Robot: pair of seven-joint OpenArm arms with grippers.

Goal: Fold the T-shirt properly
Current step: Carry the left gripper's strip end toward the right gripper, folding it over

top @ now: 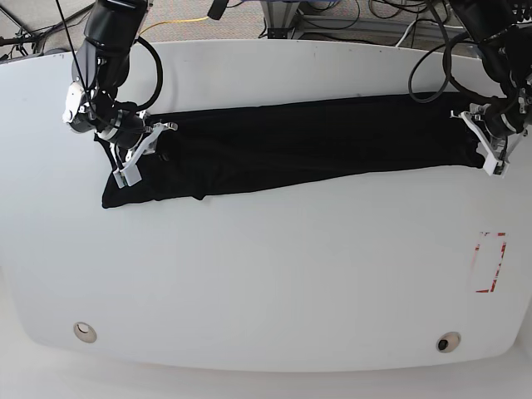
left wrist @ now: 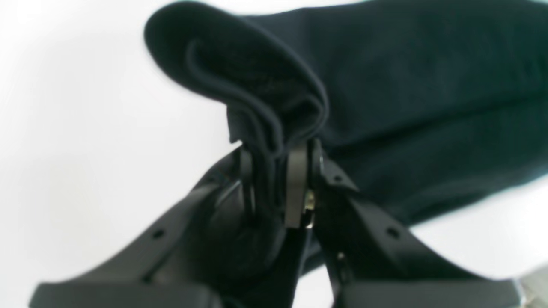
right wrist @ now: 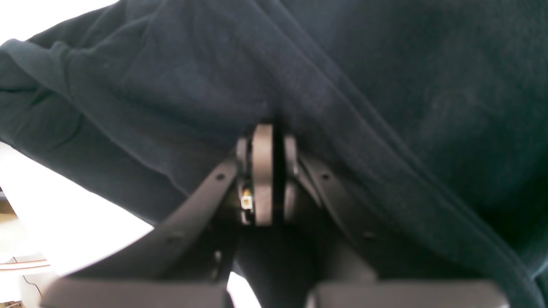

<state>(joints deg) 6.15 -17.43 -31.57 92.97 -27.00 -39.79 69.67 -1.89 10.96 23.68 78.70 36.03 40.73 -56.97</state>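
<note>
The black T-shirt [top: 299, 145] lies as a long narrow band across the white table [top: 266, 274], from left to right in the base view. At its right end my left gripper [top: 482, 143] is shut on a bunched, rolled edge of the T-shirt [left wrist: 428, 77]; in the left wrist view the fabric sits pinched between the fingertips [left wrist: 295, 171] of the left gripper [left wrist: 278, 149]. At the left end my right gripper [top: 143, 152] is shut, and folds of the T-shirt [right wrist: 385, 85] run together at the tips of the right gripper [right wrist: 269, 130] and drape around them.
A red rectangular outline [top: 490, 262] is marked on the table near its right edge. Two small round fittings [top: 83, 332] [top: 449, 342] sit near the front edge. Cables [top: 332, 21] lie on the floor behind the table.
</note>
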